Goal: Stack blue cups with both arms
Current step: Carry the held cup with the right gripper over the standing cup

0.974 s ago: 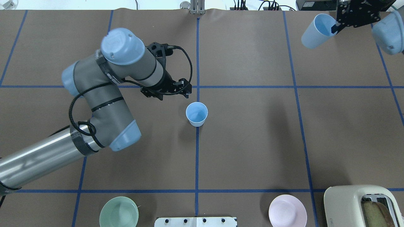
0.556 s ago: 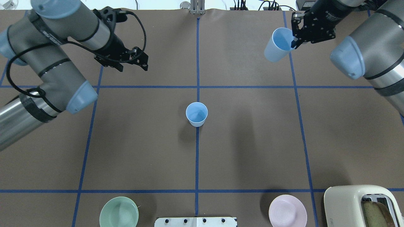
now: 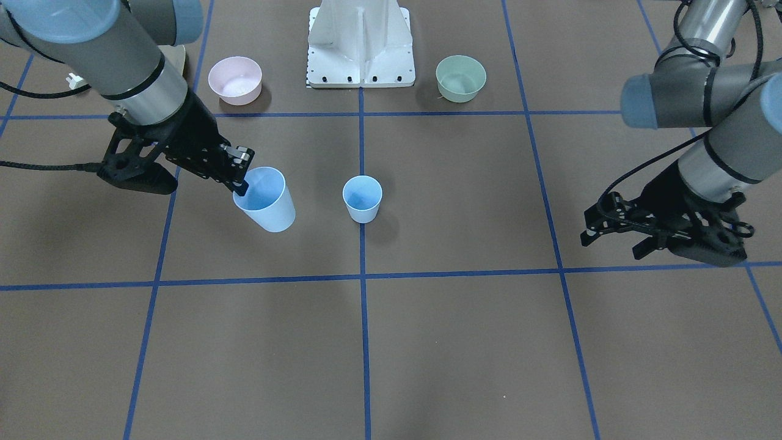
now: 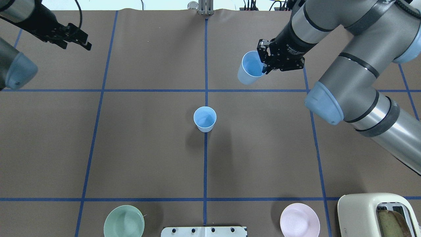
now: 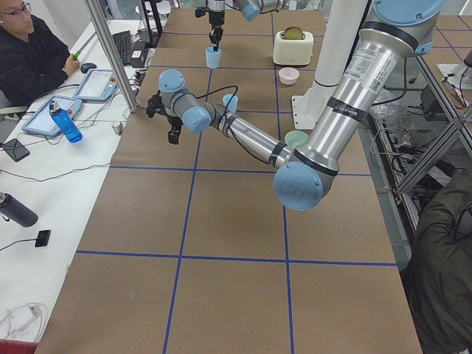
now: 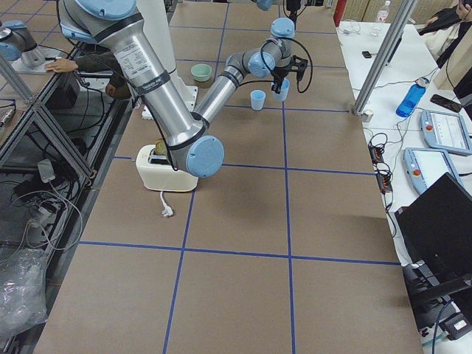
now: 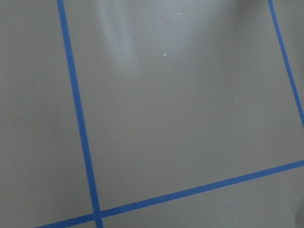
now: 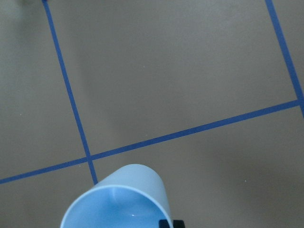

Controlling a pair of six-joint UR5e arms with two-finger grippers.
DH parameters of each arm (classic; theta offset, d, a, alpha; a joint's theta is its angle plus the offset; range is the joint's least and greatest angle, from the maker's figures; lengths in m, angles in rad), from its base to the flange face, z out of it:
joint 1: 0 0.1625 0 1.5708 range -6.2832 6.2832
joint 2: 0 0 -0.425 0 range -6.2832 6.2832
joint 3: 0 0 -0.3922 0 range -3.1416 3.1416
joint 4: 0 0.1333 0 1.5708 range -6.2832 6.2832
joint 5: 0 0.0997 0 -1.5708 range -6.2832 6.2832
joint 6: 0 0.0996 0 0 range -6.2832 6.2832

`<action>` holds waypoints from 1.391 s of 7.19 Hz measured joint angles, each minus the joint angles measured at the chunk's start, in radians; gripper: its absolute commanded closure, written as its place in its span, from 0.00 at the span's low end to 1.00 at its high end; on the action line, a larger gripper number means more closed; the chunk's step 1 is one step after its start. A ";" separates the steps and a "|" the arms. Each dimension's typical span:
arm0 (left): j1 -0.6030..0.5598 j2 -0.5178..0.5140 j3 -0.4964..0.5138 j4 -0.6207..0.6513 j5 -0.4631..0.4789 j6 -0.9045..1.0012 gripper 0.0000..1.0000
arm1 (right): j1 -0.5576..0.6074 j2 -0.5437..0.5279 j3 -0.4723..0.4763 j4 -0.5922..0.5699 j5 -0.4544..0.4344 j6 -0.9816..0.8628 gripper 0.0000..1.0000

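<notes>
Clamped on the rim of a tilted light-blue tapered plastic tumbler [image 4: 247, 70] by the right black two-finger gripper [image 4: 265, 67]: one finger inside the mouth, the other on the outer wall, jaws narrowed to about wall thickness. Looks carried clear of the brown paper-covered table [image 4: 148, 148], deeper blue inside showing. From the right wrist view, just rim and upper wall at the bottom edge, over a crossing of blue tape lines [image 8: 71, 95].

Standing upright at mid-table on the centre tape line: second light-blue plastic tumbler [image 4: 205, 119], mouth up, standing free. Near the held one but clearly apart, with the held one beyond it and toward the robot's right.

Spread open and empty: left black two-finger gripper [image 3: 610, 246], hanging over the table's far corner on the robot's left, well apart from both tumblers. Only table and tape in the left wrist view.

Along the robot's edge: pale green round bowl [image 4: 124, 221], pink round bowl [image 4: 299, 220], cream toaster [image 4: 361, 210].
</notes>
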 measured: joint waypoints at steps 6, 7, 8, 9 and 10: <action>-0.188 0.110 0.092 -0.001 -0.084 0.342 0.02 | -0.199 0.076 -0.017 -0.006 -0.211 0.126 1.00; -0.215 0.113 0.124 -0.001 -0.103 0.394 0.02 | -0.211 0.098 -0.036 -0.007 -0.222 0.131 1.00; -0.233 0.115 0.143 -0.001 -0.115 0.429 0.02 | -0.220 0.117 -0.056 -0.007 -0.231 0.134 1.00; -0.241 0.116 0.151 -0.001 -0.120 0.443 0.02 | -0.230 0.125 -0.068 -0.007 -0.242 0.135 1.00; -0.244 0.118 0.154 -0.001 -0.122 0.448 0.02 | -0.244 0.128 -0.076 -0.007 -0.259 0.136 1.00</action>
